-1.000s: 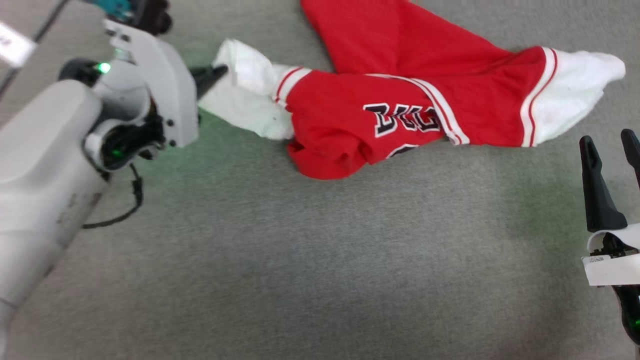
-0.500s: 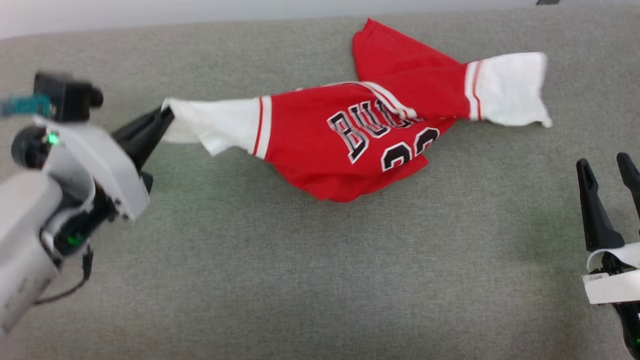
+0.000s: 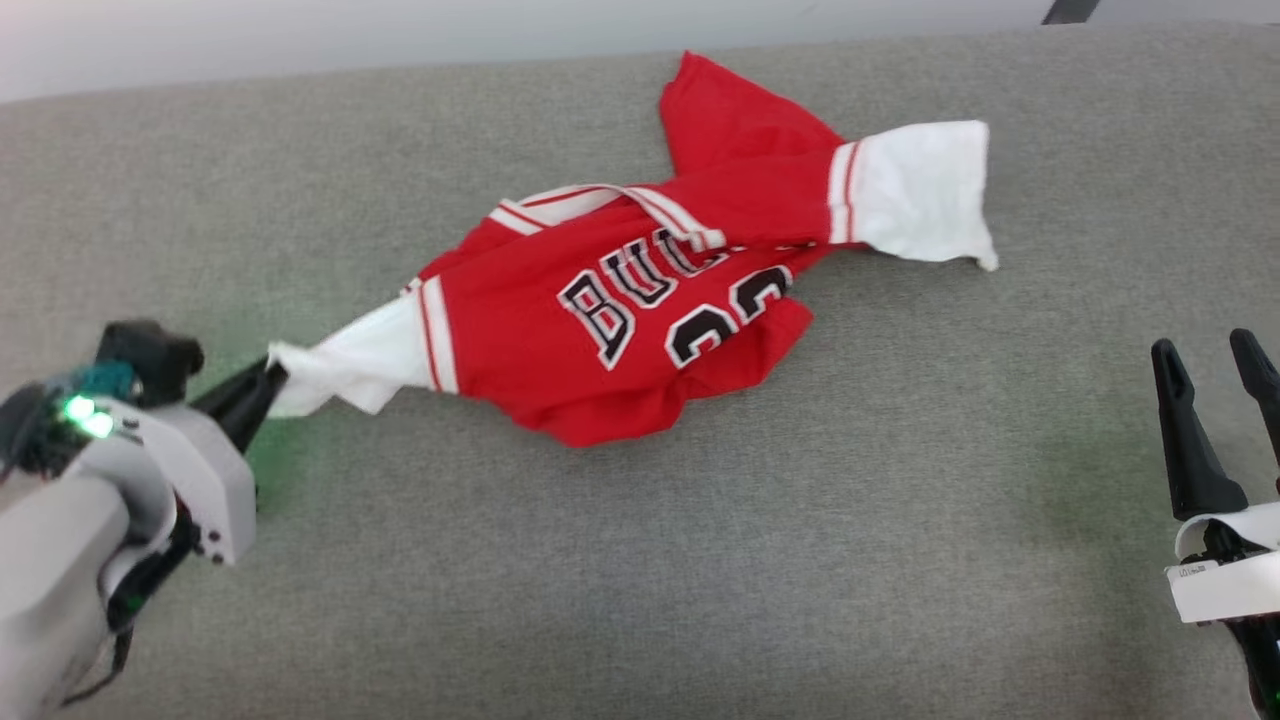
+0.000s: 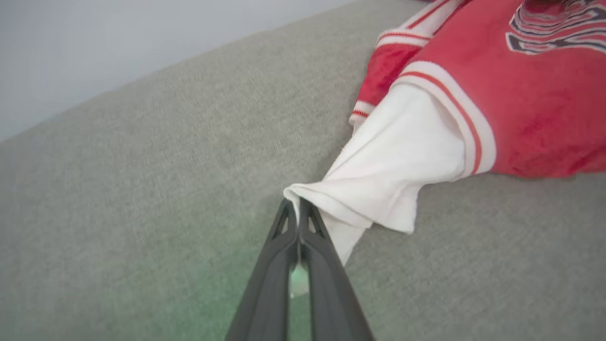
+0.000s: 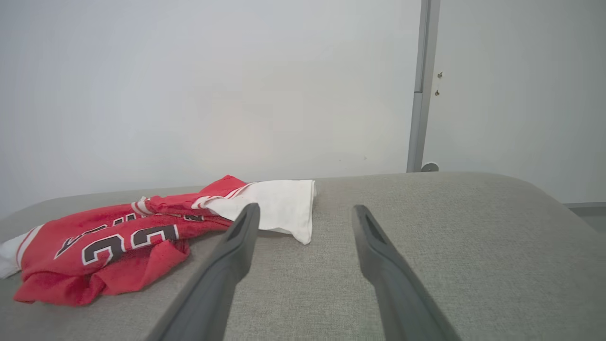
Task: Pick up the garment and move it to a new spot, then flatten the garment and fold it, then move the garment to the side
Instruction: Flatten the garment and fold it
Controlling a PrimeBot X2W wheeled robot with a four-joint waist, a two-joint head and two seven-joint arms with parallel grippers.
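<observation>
Left gripper (image 3: 272, 376) clamps the white sleeve tip (image 3: 330, 365) of the garment (image 3: 600, 340), which lies crumpled across the grey cushion (image 3: 700, 560); my right gripper (image 3: 1200, 345) (well apart from it) hangs with fingers spread, empty.

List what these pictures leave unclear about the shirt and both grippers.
Head view: lettering on the garment ends under a fold of striped trim.
Left wrist view: how much white sleeve the left gripper pinches is hidden between its shut fingers.
Head view: the right gripper has its outer finger cut off by the right edge.
</observation>
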